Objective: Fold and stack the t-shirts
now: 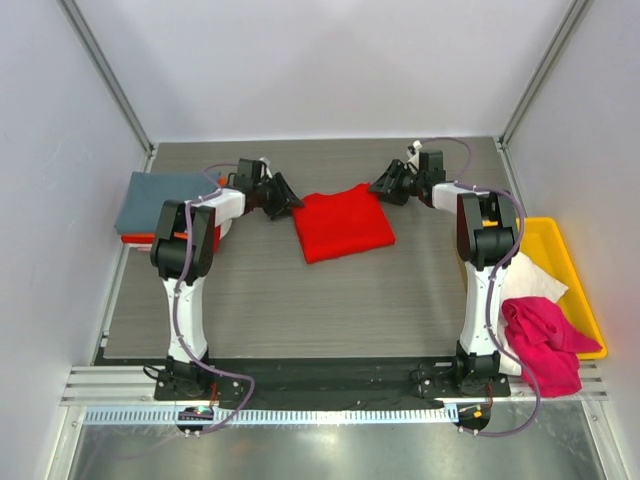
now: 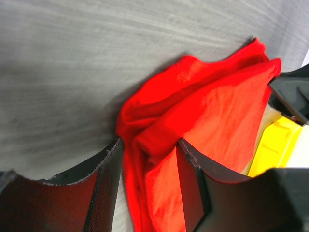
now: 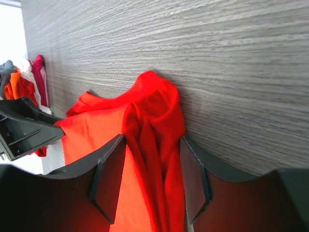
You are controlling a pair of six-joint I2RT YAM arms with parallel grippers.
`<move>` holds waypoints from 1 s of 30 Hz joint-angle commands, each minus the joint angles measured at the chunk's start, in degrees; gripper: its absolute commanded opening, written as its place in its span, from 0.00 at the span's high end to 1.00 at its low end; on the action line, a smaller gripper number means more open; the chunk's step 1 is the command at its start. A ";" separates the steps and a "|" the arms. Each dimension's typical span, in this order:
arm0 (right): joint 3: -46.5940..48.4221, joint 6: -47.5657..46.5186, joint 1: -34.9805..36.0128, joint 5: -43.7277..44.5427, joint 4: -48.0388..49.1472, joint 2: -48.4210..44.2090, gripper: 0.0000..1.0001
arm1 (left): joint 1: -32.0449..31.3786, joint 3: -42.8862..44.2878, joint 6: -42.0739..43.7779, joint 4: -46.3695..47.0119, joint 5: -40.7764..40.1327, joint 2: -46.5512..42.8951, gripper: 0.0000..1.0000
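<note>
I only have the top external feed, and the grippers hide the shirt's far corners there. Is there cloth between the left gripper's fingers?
Observer: Yes. On the left wrist view a bunched fold of the red t-shirt fills the gap between the left gripper and its fingers; whether they pinch it, I cannot tell.
Operator: And the right side?
Observer: Same on the right wrist view: a red ridge of cloth runs between the fingers of the right gripper.
Operator: Are those corners lying flat?
Observer: No. The left corner is rolled over on itself into a thick lump.
</note>
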 commanded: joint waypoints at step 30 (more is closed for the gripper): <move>-15.68 9.61 0.08 6.11 14.49 -8.16 0.48 | -4.17 11.44 21.01 -42.83 -54.25 -3.73 0.47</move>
